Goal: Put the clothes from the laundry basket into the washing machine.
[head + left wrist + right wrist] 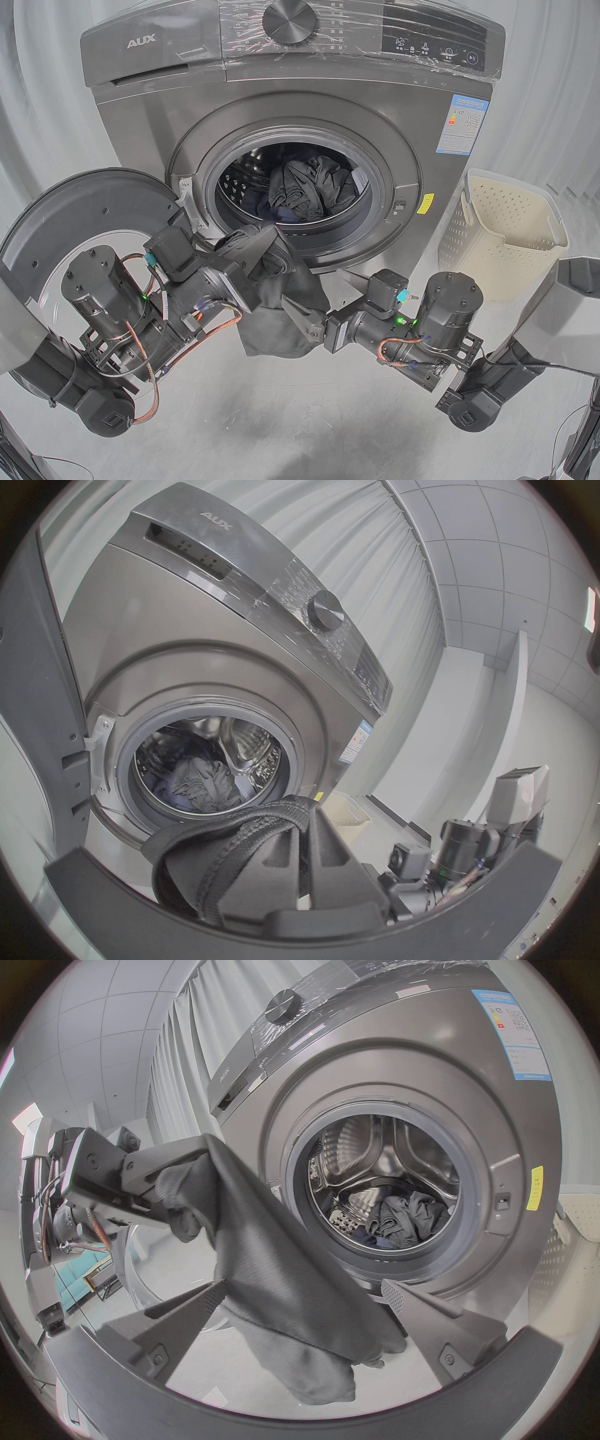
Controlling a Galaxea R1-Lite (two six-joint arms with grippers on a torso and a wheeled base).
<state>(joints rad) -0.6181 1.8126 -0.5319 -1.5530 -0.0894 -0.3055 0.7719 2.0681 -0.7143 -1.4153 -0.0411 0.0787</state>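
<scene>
A: What is the left claw (262, 240) gripping?
B: It is pinching a dark grey garment (281, 312), finely textured, which is hanging limp in folds just before the washer's (350, 100) open mouth.
A: And the right claw (312, 286)?
B: It is hovering spread wide, beside the cloth's lower part. Dark crumpled clothes (309, 184) are lying in the drum; a cream basket (506, 231) is standing right of the washer.
</scene>
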